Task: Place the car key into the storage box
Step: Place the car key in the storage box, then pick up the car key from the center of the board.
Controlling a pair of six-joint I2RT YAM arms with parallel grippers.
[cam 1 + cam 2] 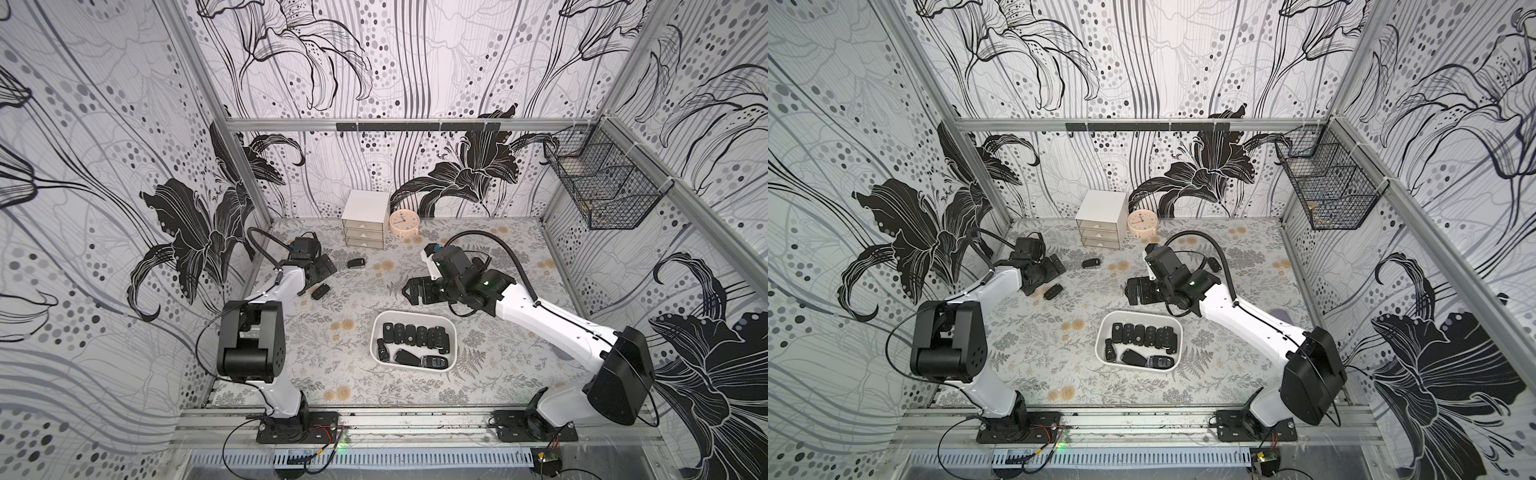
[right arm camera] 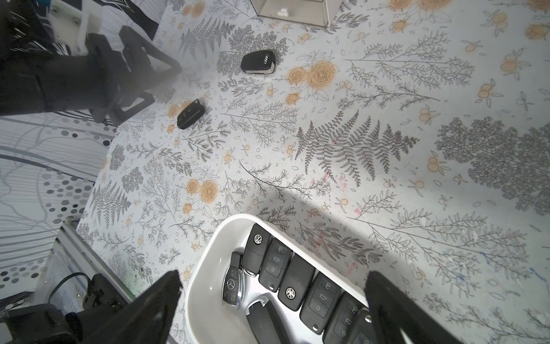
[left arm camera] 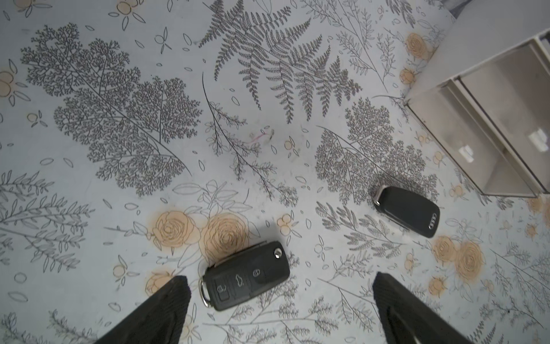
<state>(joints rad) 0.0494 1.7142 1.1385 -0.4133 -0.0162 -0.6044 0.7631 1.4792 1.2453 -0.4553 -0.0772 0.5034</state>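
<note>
Currently lying on the table (image 1: 532, 249), item by item:

- storage box (image 1: 415, 313): sitting near the front middle and holding a row of stored keys (image 1: 417, 335). In the right wrist view its near end is running out of frame under the fingers.
- car key (image 3: 247, 275): a black flip fob lying flat outside the box, well apart from it. It is sitting below and beyond the spread jaws of the left gripper (image 3: 281, 284) and touching neither finger.
- Audi fob (image 3: 407, 211): lying further off, near the drawer cabinet (image 3: 491, 119), which the frame edge is cutting off.
- left arm: reaching to the back left with its gripper pointing down. In both top views the fingers are blending into the dark wrist.
- right gripper (image 2: 273, 278): jaws standing wide apart and gripping nothing, hovering by the box's far side. The forearm is stretching in from the front right.
</note>
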